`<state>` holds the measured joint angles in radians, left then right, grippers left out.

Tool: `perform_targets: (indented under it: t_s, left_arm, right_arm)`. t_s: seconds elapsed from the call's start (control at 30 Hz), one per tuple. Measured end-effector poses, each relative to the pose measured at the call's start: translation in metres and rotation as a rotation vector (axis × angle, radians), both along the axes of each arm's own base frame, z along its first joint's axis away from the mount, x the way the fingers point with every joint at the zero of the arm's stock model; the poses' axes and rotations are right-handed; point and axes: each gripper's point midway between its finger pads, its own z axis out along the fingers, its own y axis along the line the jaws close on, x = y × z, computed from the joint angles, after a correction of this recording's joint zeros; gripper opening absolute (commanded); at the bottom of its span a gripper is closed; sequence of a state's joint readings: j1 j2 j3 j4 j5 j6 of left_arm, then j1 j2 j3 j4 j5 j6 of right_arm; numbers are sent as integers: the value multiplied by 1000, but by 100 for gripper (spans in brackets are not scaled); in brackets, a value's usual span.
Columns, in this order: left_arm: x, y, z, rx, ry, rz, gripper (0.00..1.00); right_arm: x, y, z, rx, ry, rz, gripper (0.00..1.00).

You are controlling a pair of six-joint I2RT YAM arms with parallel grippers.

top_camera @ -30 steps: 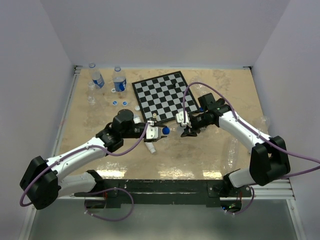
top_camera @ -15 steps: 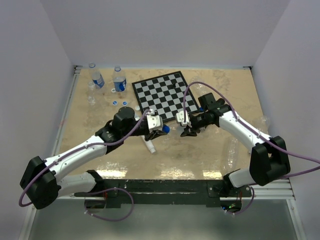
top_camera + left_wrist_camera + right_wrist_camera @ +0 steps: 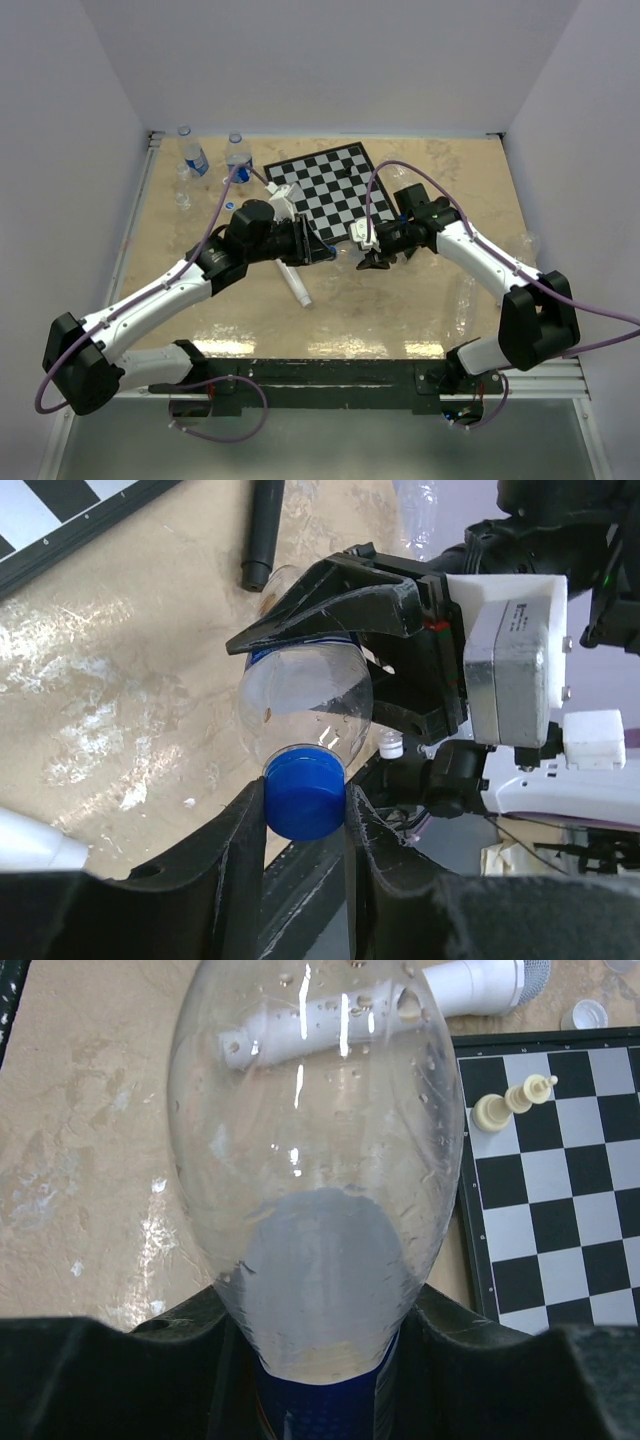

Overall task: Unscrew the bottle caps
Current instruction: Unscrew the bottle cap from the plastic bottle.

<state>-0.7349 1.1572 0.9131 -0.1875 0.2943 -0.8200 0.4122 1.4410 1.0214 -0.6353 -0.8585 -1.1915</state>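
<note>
A small clear bottle hangs in the air between my two grippers, just in front of the chessboard. Its blue cap sits at the bottle's mouth, and my left gripper is shut on it, one finger on each side. My right gripper is shut on the bottle around its blue-labelled body. In the top view the left gripper and the right gripper face each other closely, and the bottle between them is mostly hidden.
Two more bottles stand at the back left. A chessboard lies behind the grippers, with a pale chess piece on it. A white microphone lies on the table, a black one by the board.
My left gripper has closed on the blue cap, and its wrist has then turned. The right arm has stayed in place holding the bottle.
</note>
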Motion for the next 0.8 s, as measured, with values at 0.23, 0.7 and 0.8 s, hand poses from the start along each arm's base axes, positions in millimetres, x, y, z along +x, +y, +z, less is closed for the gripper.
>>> perform_targets:
  t_s: [0.23, 0.7, 0.8]
  left_arm:
    - [4, -2, -3, -33, 92, 62, 0]
    - [4, -4, -1, -78, 177, 105, 52]
    - [4, -5, 3, -90, 171, 103, 67]
  right_arm:
    - [1, -2, -1, -11, -2, -7, 4]
    - [1, -2, -1, -10, 0, -9, 4]
    - [1, -3, -3, -18, 1, -12, 4]
